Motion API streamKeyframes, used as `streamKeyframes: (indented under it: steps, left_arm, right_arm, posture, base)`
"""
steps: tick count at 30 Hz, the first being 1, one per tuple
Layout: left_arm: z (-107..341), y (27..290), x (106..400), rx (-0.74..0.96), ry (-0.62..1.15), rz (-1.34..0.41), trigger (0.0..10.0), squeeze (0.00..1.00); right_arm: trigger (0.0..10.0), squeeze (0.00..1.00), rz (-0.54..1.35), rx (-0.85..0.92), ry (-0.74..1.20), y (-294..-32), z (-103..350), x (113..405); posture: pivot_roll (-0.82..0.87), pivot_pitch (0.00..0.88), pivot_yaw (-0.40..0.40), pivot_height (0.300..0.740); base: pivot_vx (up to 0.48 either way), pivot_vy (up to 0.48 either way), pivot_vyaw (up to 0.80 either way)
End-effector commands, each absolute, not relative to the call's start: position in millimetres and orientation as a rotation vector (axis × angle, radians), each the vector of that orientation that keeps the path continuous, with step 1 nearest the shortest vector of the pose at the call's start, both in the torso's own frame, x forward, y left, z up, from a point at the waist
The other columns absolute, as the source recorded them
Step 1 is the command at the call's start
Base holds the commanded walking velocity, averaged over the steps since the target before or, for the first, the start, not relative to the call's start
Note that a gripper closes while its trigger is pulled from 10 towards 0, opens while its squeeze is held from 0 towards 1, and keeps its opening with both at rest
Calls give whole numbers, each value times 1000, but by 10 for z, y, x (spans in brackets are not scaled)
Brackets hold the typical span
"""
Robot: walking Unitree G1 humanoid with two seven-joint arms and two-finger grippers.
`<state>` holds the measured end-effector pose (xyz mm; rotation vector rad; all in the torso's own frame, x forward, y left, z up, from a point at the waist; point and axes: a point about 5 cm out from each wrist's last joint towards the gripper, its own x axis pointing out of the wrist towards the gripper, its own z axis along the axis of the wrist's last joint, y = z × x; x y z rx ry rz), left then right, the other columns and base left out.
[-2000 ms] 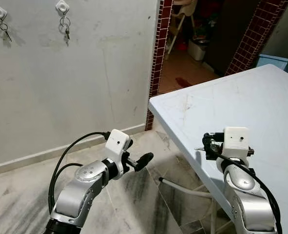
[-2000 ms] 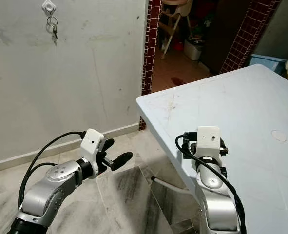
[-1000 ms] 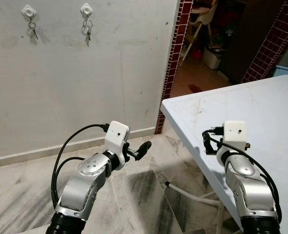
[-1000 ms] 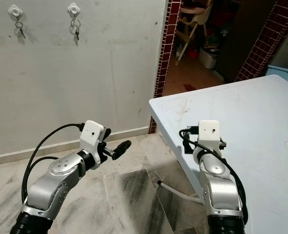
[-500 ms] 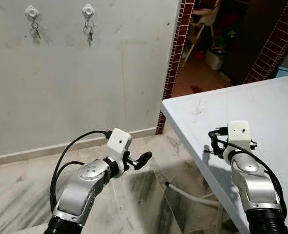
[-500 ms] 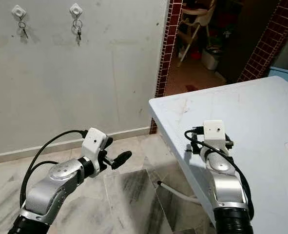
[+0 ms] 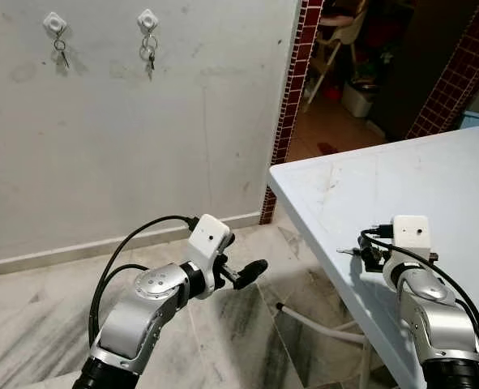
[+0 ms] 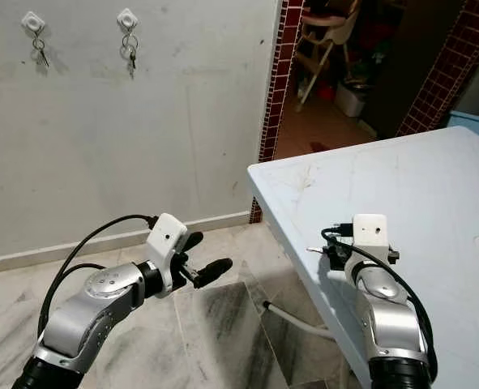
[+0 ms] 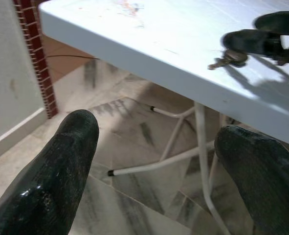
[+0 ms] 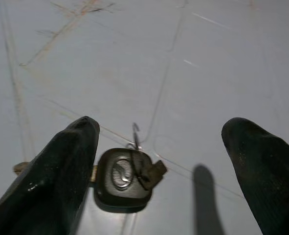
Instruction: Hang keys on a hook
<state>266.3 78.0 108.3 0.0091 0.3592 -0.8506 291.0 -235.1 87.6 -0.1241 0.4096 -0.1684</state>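
1. Two white hooks sit at the upper left of the head view, the left hook (image 7: pixel 55 23) and the right hook (image 7: pixel 147 19); each already carries a small hanging key set.
2. One black-fobbed key (image 10: pixel 123 179) lies flat on the white table (image 7: pixel 434 186), near its left edge at the lower right of the head view.
3. The right gripper (image 10: pixel 168 171) is low over the table, fingers spread wide either side of the key, not closed on it.
4. The left gripper (image 9: pixel 159 171) hovers over the floor, fingers apart and empty.
5. The key's blade is largely hidden behind one right finger.
6. Grey marble floor (image 7: pixel 28 324), scuffed white wall, red-tiled doorway (image 7: pixel 292 97) beyond.
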Motion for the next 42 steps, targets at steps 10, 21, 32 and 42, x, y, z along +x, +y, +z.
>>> streamKeyframes:
  steps: [10,21,32,42]
  left_arm:
    - [1135,707,2627,37,352,-911,10000,0]
    - [1140,732,2638,44,351,-911,10000,0]
    - [1136,751,2640,50,353,-910,10000,0]
    - [1121,747,2629,51,357,-913,10000,0]
  right_arm:
    - [0,0,-140,-101,451,-2304,789,2890]
    - [10000,0,-148,-108,480,-2387,740,2841]
    - [0,0,-141,-72,474,-2367,725,2856]
    - [0,0,-147,-59,470,-2373,721,2833]
  posture:
    - [78,0,-41,740]
    - [82,0,-42,740]
    - [86,0,-38,740]
    - [82,0,-37,740]
  base:
    - [0,0,0]
    - [0,0,0]
    - [0,0,0]
    - [0,0,0]
